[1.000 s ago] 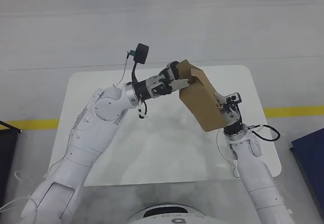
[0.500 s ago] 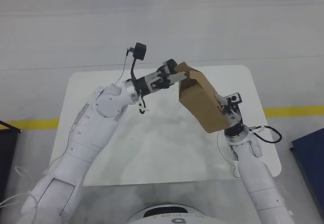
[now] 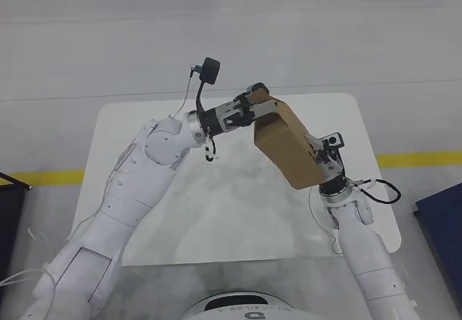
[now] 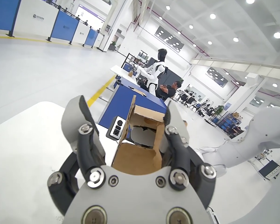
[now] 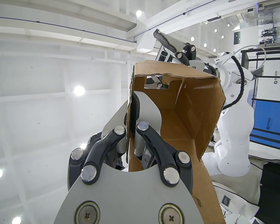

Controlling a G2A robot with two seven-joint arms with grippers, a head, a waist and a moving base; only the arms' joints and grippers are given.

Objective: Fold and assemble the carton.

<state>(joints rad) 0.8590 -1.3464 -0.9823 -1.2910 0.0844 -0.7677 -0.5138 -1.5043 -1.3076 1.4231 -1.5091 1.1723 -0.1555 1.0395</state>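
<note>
The right end effector (image 5: 130,103) pinched a wall of the cardboard carton (image 3: 283,140); the left end effector (image 4: 125,105), spread wide, straddled its opposite end.

Can make out a logo with a short word on a white panel (image 4: 38,17) of the hall barrier, and a smaller mark on the blue panel (image 4: 65,27) beside it. Same kind of print, turned sideways, on a white board (image 5: 276,78) and a blue board (image 5: 268,124) in the right wrist view. Also a small dark-printed label (image 5: 225,200) on a white sheet (image 5: 245,176), too small to read.
</note>
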